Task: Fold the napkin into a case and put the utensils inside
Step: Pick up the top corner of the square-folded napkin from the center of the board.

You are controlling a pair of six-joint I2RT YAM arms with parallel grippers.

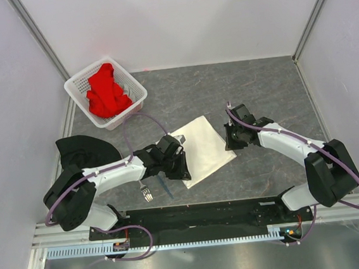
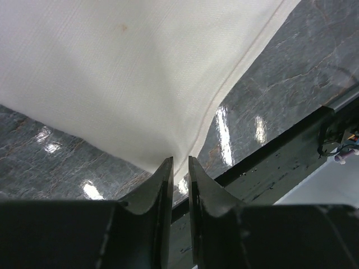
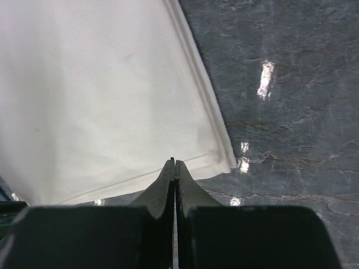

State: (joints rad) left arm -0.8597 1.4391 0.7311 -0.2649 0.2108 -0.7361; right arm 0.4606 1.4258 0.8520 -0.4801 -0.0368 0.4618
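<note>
Two stages are outstanding, judged from the present layout: the large cream-white fabric napkin point(image 1: 206, 146) is not yet a narrow case, and the utensils are not yet inside it. The napkin lies flat on the grey marbled bench point(image 1: 270, 87), near the middle and between the two arms, as a broad four-sided sheet. Parallel edge lines along its side in the right wrist view suggest a hem or a first fold; which one cannot be settled. The thin silver metal fork point(image 1: 145, 190) and the small blue plastic spoon point(image 1: 166, 185) lie side by side on the bench, just beside the napkin's near-left edge and apart from the fabric. The left hand point(image 2: 179, 161) is closed to a narrow gap, over the napkin's near corner, with the fabric lying flat beneath its fingers. The right hand point(image 3: 175, 162) is clenched, its tips meeting at the edge beside the napkin's right corner; whether fabric is pinched there cannot be told. The napkin sits turned diagonally to the bench edges, one corner pointing at the far wall and one toward the arm bases. Its outline is close to square, and the slightly longer axis appears to run from far-left to near-right
</note>
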